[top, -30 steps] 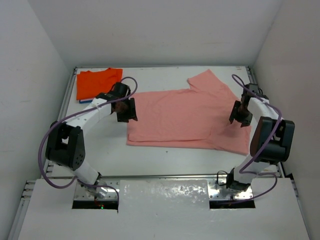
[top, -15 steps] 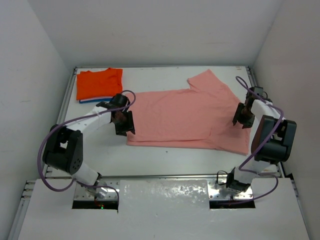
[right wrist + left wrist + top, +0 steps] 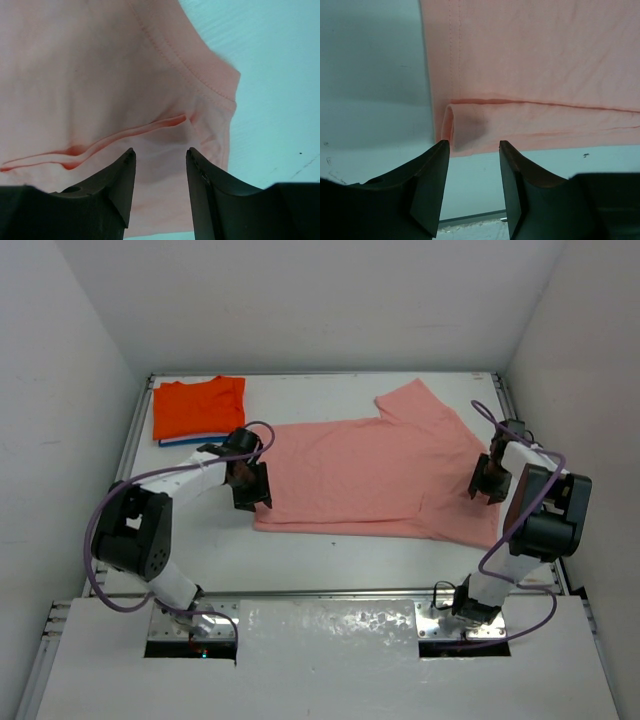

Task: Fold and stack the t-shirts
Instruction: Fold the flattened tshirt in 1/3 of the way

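Note:
The salmon-pink t-shirt [image 3: 370,470] lies spread across the middle of the table, one sleeve at the back. It also shows in the left wrist view [image 3: 535,75] and the right wrist view [image 3: 100,75]. My left gripper [image 3: 252,490] is open at the shirt's near left corner, where the hem is folded over [image 3: 465,125]; in its own view the gripper [image 3: 474,145] holds nothing. My right gripper [image 3: 488,483] is open over the shirt's right edge, above a fold [image 3: 125,135]; in its own view the gripper [image 3: 160,152] is empty. The orange t-shirt [image 3: 197,405] lies folded at the back left on a thin blue one [image 3: 172,443].
The table [image 3: 330,550] is white, boxed in by white walls on three sides. A metal rail [image 3: 340,592] runs along the near edge by the arm bases.
My left gripper has moved nearer, down the shirt's left edge to its near corner. My right gripper has shifted slightly right and nearer along the shirt's right edge.

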Robot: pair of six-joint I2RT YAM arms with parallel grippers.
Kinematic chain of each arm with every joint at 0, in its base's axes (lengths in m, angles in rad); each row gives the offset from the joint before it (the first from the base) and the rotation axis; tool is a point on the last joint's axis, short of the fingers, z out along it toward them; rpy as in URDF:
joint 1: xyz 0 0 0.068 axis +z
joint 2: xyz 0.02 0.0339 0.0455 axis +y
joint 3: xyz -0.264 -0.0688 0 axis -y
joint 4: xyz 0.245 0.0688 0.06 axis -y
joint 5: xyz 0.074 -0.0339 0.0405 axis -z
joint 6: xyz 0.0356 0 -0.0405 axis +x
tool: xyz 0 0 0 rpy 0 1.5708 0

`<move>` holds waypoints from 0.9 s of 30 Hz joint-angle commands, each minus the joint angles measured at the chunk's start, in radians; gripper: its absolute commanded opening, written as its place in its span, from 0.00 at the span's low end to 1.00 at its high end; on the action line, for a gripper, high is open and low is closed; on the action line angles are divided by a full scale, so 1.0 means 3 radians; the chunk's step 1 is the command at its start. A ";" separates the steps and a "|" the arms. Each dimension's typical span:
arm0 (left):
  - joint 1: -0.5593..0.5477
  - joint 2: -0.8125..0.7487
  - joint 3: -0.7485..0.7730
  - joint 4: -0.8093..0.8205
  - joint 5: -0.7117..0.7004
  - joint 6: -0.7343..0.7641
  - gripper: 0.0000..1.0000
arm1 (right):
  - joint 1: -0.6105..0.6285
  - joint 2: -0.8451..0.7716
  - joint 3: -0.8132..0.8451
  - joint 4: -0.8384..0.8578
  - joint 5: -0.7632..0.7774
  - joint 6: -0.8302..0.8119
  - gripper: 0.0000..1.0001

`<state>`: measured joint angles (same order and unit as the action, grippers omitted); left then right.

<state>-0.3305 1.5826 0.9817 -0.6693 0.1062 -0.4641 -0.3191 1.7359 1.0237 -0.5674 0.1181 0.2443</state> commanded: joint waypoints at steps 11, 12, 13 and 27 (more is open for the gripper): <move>-0.0023 0.0130 0.0194 -0.0044 -0.0114 0.0100 0.39 | -0.0025 -0.0136 -0.0119 0.0209 0.0307 -0.0042 0.42; -0.0028 0.0124 0.0199 -0.0055 -0.0114 0.0080 0.39 | -0.0025 -0.0141 -0.0129 0.0219 0.0302 -0.0042 0.42; -0.0028 0.0119 0.0189 -0.0050 -0.0073 0.0069 0.37 | -0.0031 -0.0151 -0.0135 0.0219 0.0307 -0.0042 0.43; -0.0033 -0.0014 -0.0071 0.0078 0.0045 -0.0053 0.34 | -0.0082 -0.0177 -0.0033 0.0199 0.0246 -0.0058 0.42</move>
<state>-0.3305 1.6184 0.9703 -0.6727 0.1074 -0.4591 -0.3325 1.7245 0.9829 -0.5240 0.1982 0.2379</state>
